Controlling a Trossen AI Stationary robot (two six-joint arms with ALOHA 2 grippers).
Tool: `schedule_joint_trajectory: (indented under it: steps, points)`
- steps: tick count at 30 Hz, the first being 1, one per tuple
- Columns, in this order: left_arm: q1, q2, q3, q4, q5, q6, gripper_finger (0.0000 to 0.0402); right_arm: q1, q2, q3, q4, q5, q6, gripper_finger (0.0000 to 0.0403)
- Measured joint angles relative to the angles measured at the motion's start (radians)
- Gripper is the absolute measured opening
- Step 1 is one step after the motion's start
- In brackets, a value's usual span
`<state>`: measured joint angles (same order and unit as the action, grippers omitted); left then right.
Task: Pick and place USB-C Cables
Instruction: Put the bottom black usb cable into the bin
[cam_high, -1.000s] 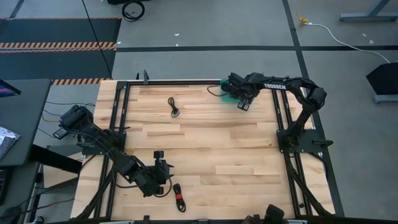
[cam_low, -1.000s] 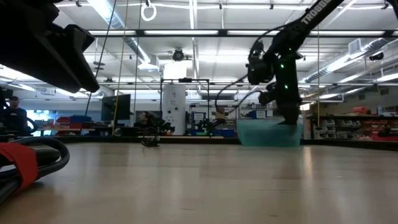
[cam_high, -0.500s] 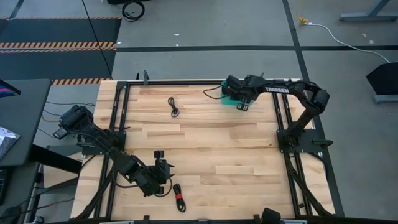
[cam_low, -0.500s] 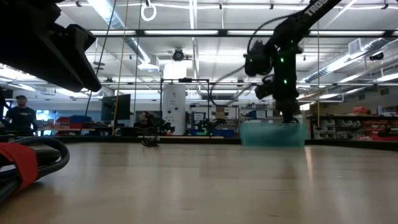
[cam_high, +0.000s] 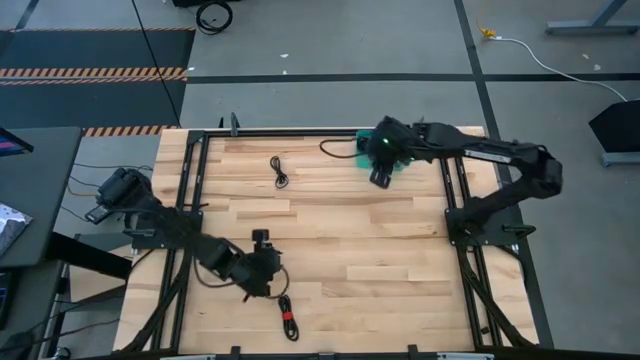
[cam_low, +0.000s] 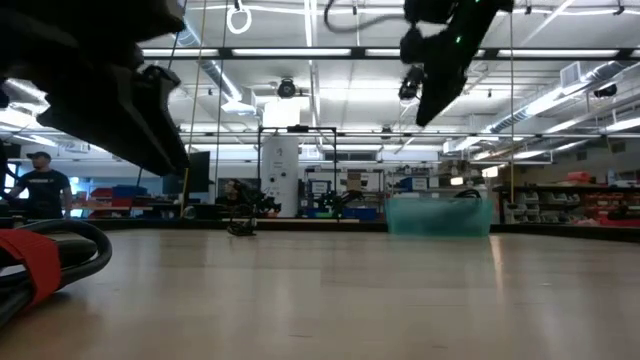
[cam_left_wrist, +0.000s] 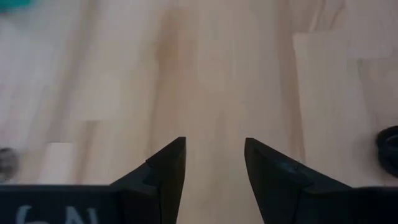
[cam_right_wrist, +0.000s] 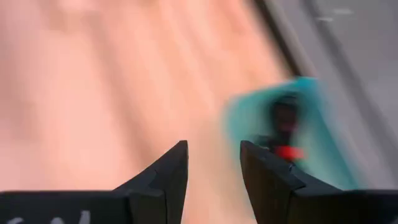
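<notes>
Two USB-C cables lie out on the table (cam_high: 400, 260) here: a small black cable bundle (cam_high: 279, 172) near the far edge, left of centre, and a red-tied cable bundle (cam_high: 288, 316) down at the near edge, which looms large at the left of the low view with its red tie plain to see. Over at the far right sits the teal bin (cam_high: 366, 146), and through the right wrist view there's something dark with a flash of red inside it, so at least one cable looks to be delivered, though the blur won't let me count. The right gripper (cam_high: 379, 177) hangs just beside that bin, raised clear of the wood in the low view, its fingers (cam_right_wrist: 168, 171) parted with nothing between them: released and empty. Down at the near side, the left gripper (cam_high: 266, 283) hovers just beside the red-tied bundle, fingers (cam_left_wrist: 168, 168) apart, only bare table showing between them, nothing grasped yet. My read: partway through, two bundles left to collect, and the left arm looks best placed to take the red-tied one.
</notes>
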<state>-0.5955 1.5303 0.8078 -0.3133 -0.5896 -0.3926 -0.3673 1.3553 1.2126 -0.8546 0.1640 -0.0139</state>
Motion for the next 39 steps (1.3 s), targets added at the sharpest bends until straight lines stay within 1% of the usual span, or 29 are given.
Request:
schedule_joint_trajectory:
  steps: [2, 3, 5, 6, 8, 12, 16, 18, 21, 28, 32, 34, 39]
  points:
    - [0.029, 0.000, 0.000, 0.034, 0.139, 0.065, 0.0172, 0.047, -0.037, -0.012, -0.001, -0.084, 0.071, 0.0153]
    - [0.037, 0.000, 0.000, 0.054, 0.211, 0.100, 0.0172, 0.076, -0.052, -0.019, -0.008, -0.108, 0.088, 0.0153]
    - [0.035, 0.000, 0.000, 0.086, 0.366, 0.157, 0.0172, 0.137, -0.073, -0.029, -0.037, -0.119, 0.100, 0.0153]
    - [0.027, 0.000, 0.007, 0.087, 0.424, 0.183, 0.0172, 0.169, -0.081, -0.032, -0.054, -0.116, 0.109, 0.0153]
    - [-0.006, 0.000, 0.037, 0.085, 0.477, 0.224, 0.0172, 0.227, -0.091, -0.041, -0.083, -0.086, 0.143, 0.0153]
    - [-0.095, 0.000, 0.126, 0.045, 0.470, 0.357, 0.0172, 0.331, -0.094, -0.067, -0.098, -0.025, 0.216, 0.0153]
    - [-0.155, 0.018, 0.211, -0.064, 0.412, 0.446, 0.0172, 0.410, -0.093, -0.096, -0.099, -0.020, 0.274, 0.0153]
    - [-0.150, 0.043, 0.245, -0.095, 0.406, 0.457, 0.0175, 0.446, -0.093, -0.099, -0.101, -0.019, 0.309, 0.0153]
    - [-0.125, 0.088, 0.275, -0.114, 0.402, 0.470, 0.0190, 0.505, -0.093, -0.099, -0.089, -0.017, 0.361, 0.0153]
    - [-0.092, 0.209, 0.331, -0.195, 0.402, 0.556, 0.0244, 0.656, -0.093, -0.099, -0.050, -0.047, 0.467, 0.0153]
    - [-0.086, 0.245, 0.339, -0.185, 0.403, 0.580, 0.0267, 0.738, -0.093, -0.099, -0.044, -0.040, 0.547, 0.0153]
    - [-0.086, 0.257, 0.341, -0.160, 0.401, 0.629, 0.0271, 0.778, -0.093, -0.099, -0.043, -0.014, 0.583, 0.0153]
    - [-0.081, 0.299, 0.341, -0.180, 0.404, 0.717, 0.0266, 0.850, -0.093, -0.099, -0.033, 0.030, 0.648, 0.0153]
